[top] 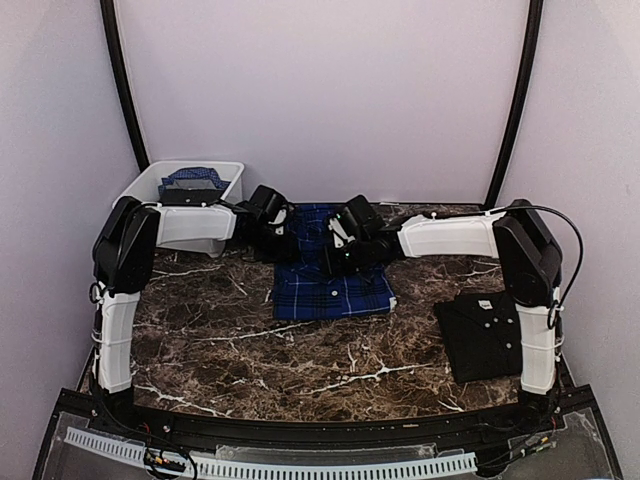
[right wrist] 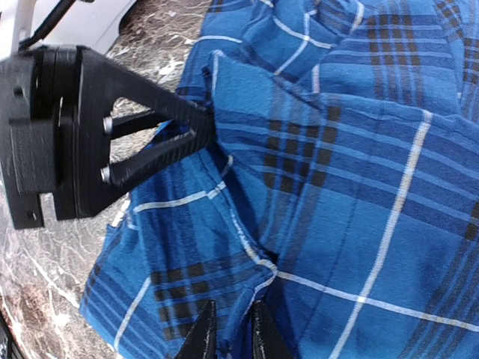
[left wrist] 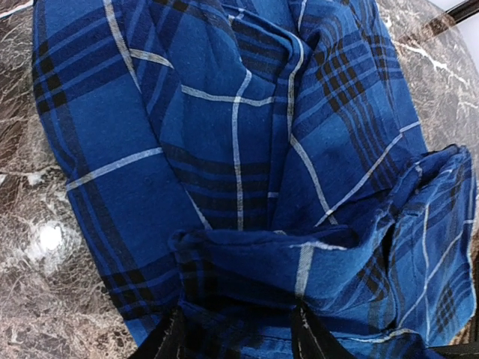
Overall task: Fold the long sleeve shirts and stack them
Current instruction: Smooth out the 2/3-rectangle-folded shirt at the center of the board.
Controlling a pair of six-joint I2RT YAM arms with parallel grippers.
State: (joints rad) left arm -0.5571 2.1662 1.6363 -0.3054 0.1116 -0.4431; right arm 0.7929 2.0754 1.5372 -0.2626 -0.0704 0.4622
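Arm bases sit at the bottom edge of the top view. Left arm (top: pixel 115 335) and right arm (top: pixel 537 345) both rise, then reach in toward mid-table. Black shirt (top: pixel 485 332) lies folded flat on table (top: pixel 250 350) at the right side, white buttons up, its right edge hidden behind the right arm's upright link. Plaid shirt (top: pixel 335 292) sits mid-table toward the far edge, near part flat and squared, far part bunched under both grippers. Left gripper (top: pixel 280 245) is on the shirt's far-left part and right gripper (top: pixel 336 258) is on its middle, the two near each other. Tub (top: pixel 237 180) stands at the far-left corner, apart from the plaid shirt, with a blue plaid bundle (top: pixel 192 180) inside.

Left wrist view: fingertips (left wrist: pixel 168 340) show at the bottom of frame with a thick rolled fold of plaid shirt (left wrist: pixel 224 149) between them. The left gripper (left wrist: pixel 239 340) is closing on that fold. Rest of the shirt spreads away over the marble table (left wrist: pixel 45 299), rumpled, creases to the right.

Right wrist view: right gripper (right wrist: pixel 232 333) at the bottom, fingers nearly together, around a hem fold of plaid shirt (right wrist: pixel 359 187). Left gripper (right wrist: pixel 203 129) comes in from the left, its fingers closing on a raised cloth edge. The raised flap lies over a lower layer. Tub (right wrist: pixel 82 19) corner shows top-left, table (right wrist: pixel 45 269) at left.
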